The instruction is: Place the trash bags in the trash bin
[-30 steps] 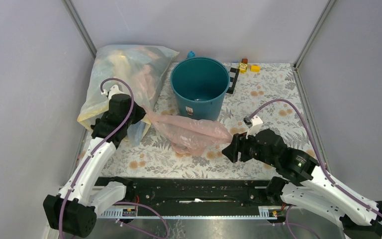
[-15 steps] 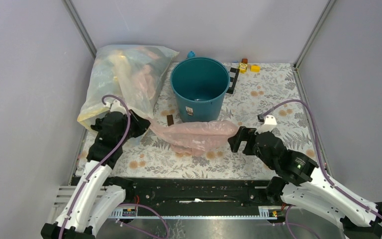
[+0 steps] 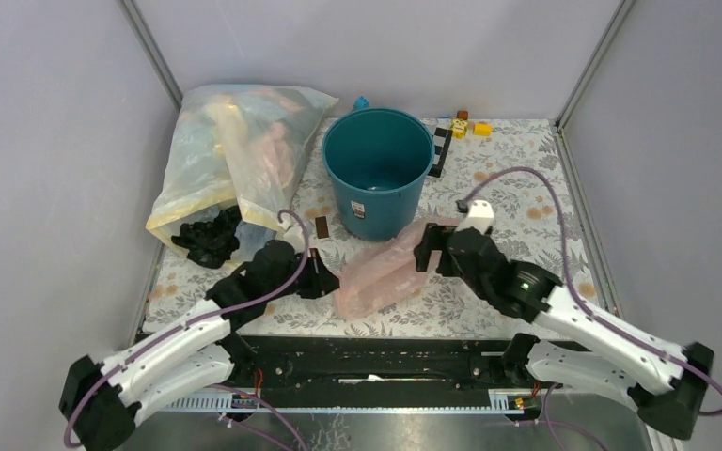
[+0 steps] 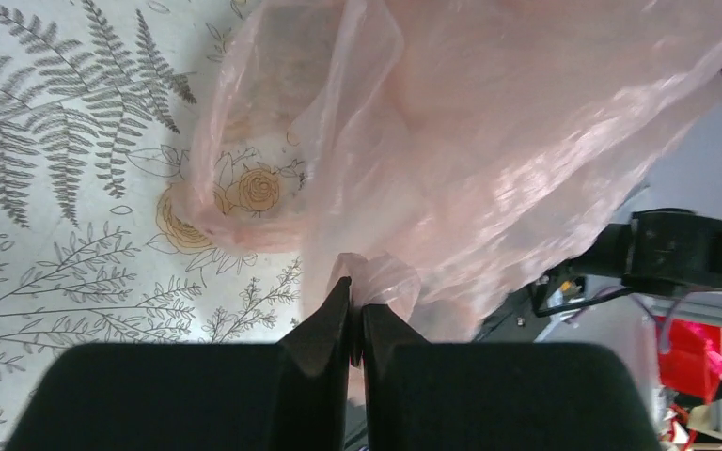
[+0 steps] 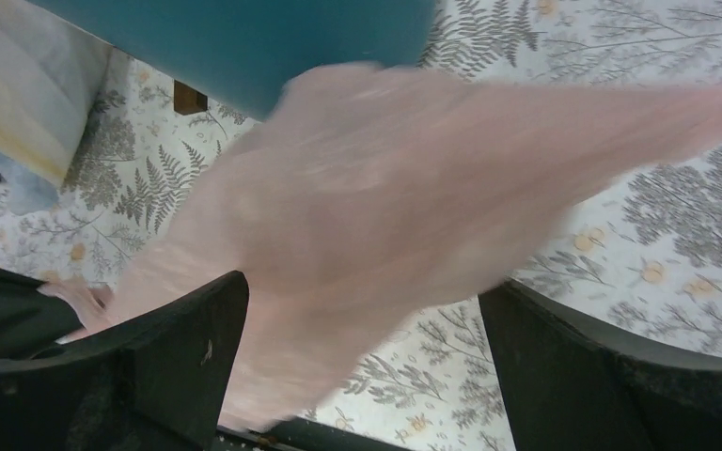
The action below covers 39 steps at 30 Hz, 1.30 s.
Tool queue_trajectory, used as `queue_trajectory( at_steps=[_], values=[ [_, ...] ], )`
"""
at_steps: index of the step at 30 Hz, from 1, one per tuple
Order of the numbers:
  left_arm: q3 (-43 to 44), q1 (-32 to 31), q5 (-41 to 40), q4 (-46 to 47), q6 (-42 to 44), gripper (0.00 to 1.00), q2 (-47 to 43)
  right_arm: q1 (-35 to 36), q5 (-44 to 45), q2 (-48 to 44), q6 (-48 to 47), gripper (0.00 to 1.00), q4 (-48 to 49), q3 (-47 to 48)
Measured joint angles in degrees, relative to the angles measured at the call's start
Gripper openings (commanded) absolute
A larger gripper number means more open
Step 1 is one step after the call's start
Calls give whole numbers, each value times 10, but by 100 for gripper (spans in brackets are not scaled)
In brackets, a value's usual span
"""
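Note:
The teal-blue trash bin point(image 3: 378, 169) stands upright at the back middle, open and with nothing showing inside. A pink translucent trash bag point(image 3: 383, 272) lies in front of it, its far end against the bin's wall. My left gripper point(image 3: 324, 280) is shut on the bag's near-left corner; the left wrist view shows its jaws point(image 4: 357, 293) pinching a fold of the pink bag point(image 4: 489, 122). My right gripper point(image 3: 430, 252) is open at the bag's right end. In the right wrist view its fingers point(image 5: 362, 287) straddle the pink bag point(image 5: 385, 207) without closing, with the bin point(image 5: 244, 38) just beyond.
A large clear yellowish bag point(image 3: 235, 150), stuffed full, leans in the back left corner, with a black crumpled bag point(image 3: 209, 240) at its mouth. Small toy blocks point(image 3: 465, 124) and a black strip point(image 3: 440, 150) lie to the right of the bin. A small dark piece point(image 3: 321, 228) lies left of the bin.
My left gripper left the large bag and swung right and nearer, drawing the pink bag's left end along. My right gripper moved toward the bin. The bag bunched up against the bin.

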Motion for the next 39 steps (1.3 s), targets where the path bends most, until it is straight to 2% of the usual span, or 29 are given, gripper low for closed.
queue_trajectory(
  at_steps=[3,9,12,15,18,22,26,30,35,39],
  values=[
    [0,-46,-38,21,-5,6,41,0,-11,76,-12,100,43,16],
    [0,-61,-126,60,-13,5,77,-10,-15,198,-23,100,137,42],
    [7,-61,-173,80,-13,4,110,-32,-26,243,-26,100,212,37],
    [20,-60,-210,95,-13,4,145,-59,-55,264,-28,100,339,-8],
    [35,-48,-227,112,-12,2,177,-89,-87,301,-27,100,439,-46],
    [65,22,-214,140,-9,2,239,-124,-145,398,-25,100,527,-31],
    [100,83,-195,146,3,2,280,-149,-196,486,-23,100,542,41],
    [143,102,-178,147,19,2,301,-172,-233,536,-16,98,533,123],
    [153,102,-170,135,33,2,288,-182,-245,510,-15,98,522,120],
    [141,102,-168,108,39,2,237,-185,-240,420,-17,95,485,66]
  ],
)
